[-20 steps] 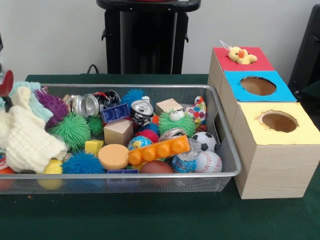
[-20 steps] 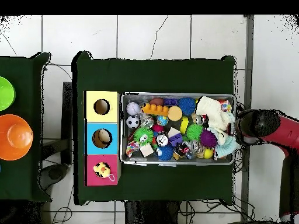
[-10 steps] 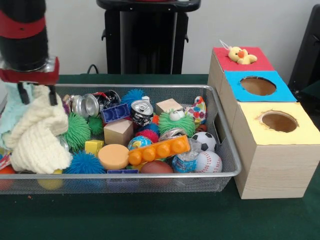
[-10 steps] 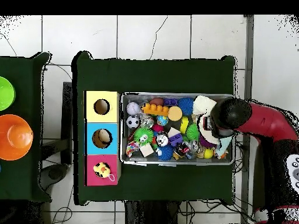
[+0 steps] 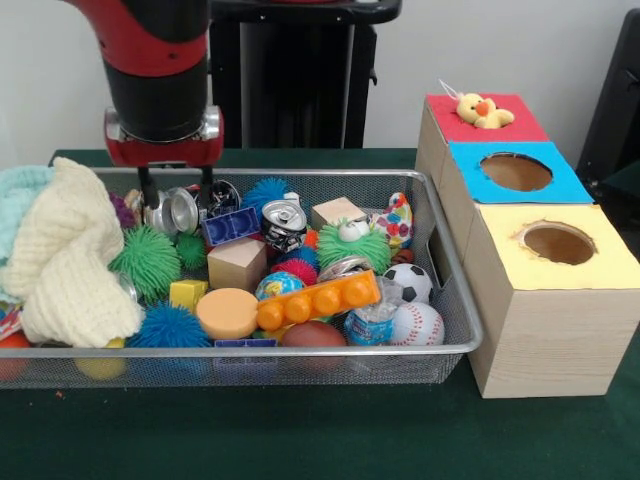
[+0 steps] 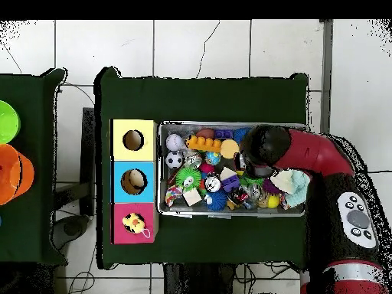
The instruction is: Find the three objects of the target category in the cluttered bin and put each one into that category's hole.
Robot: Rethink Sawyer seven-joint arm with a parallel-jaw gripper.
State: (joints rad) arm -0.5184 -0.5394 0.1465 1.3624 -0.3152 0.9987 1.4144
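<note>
Front view showed the fingers (image 5: 174, 189) spread apart and empty, straddling a crushed silver can (image 5: 170, 210) at the mesh bin's (image 5: 440, 300) far-left corner. A blue block (image 5: 231, 225) lay at 3 o'clock, a green spiky ball (image 5: 148, 262) at 6, and cream knitwear (image 5: 65, 255) at 8. Half a second earlier, the gripper had hung over the knitwear.

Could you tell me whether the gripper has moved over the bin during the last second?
Yes. In the front view the gripper has travelled rightward from the bin's left end and now hangs above the crushed silver can, closer to the coloured boxes.
</note>
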